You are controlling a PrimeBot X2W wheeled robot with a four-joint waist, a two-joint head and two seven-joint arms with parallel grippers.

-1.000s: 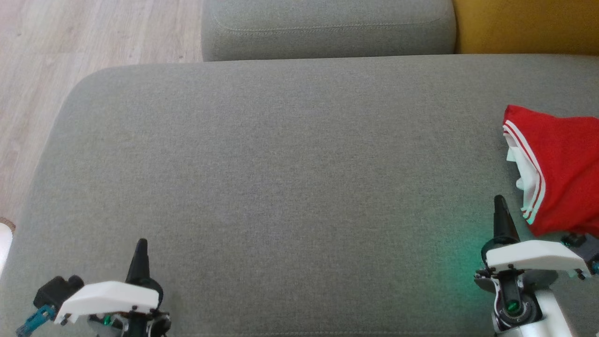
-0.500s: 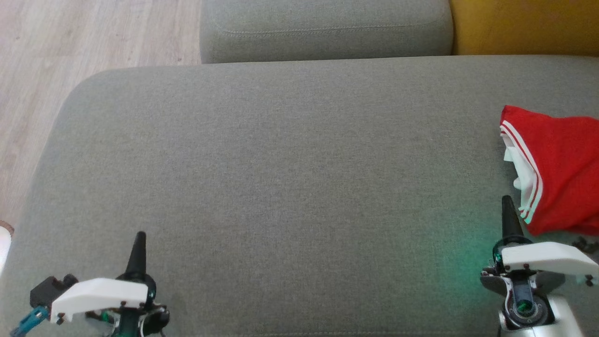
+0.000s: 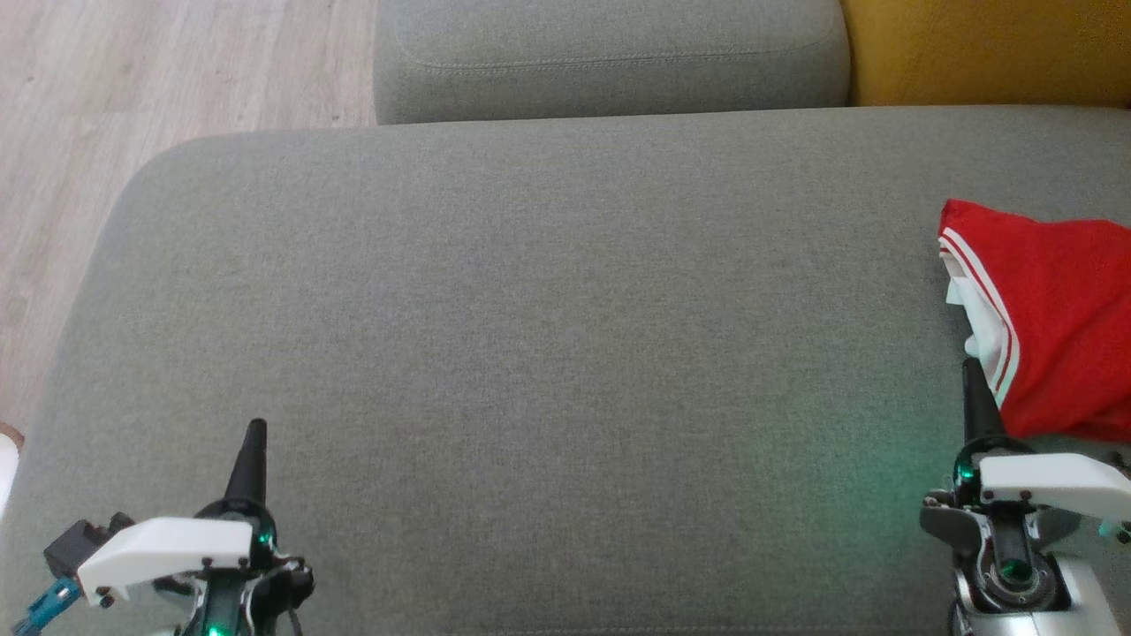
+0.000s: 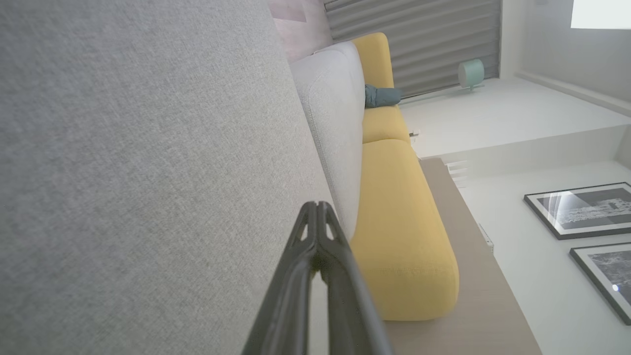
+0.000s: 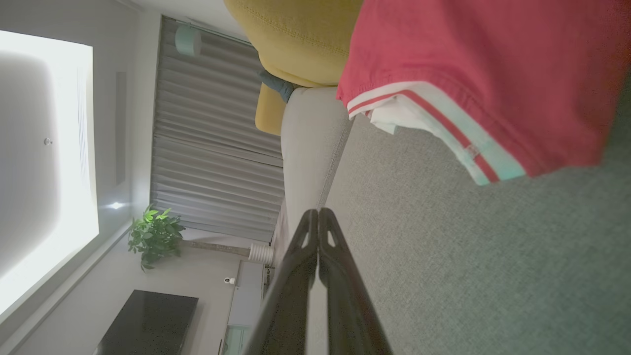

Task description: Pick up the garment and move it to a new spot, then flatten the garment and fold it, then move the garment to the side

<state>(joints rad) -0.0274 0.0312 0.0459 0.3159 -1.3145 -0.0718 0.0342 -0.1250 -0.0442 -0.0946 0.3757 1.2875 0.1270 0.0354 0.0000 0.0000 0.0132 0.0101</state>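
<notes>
Head view: red garment (image 3: 1051,327) with white-striped hem lies on the grey sofa seat (image 3: 530,309) at the far right, partly cut off by the frame edge. It looks compact, with a white inner layer showing at the hem; can't tell how neatly it's folded.

Right hand (image 3: 970,367) has its fingers pressed together and holds nothing. The tip is just beside the garment's striped lower-left edge; contact can't be told. In the right wrist view the cloth sits ahead and off to one side of the closed fingers, not between them. Left hand (image 3: 254,428) is also pressed together and empty, high over the seat at lower left, well apart from the garment.

Step judgement: the scene fits two stages. Either the garment is waiting at the side to be picked up, or it's already folded and parked at the side. The frames don't settle which, so no next move is named.

Surroundings: the middle of the seat is bare. Grey back cushion (image 3: 610,53) at top, yellow cushion (image 3: 990,44) top right, wooden floor (image 3: 132,79) at left. Nothing stands between either hand and the garment. Main limit: much of the cloth is out of the head view.
</notes>
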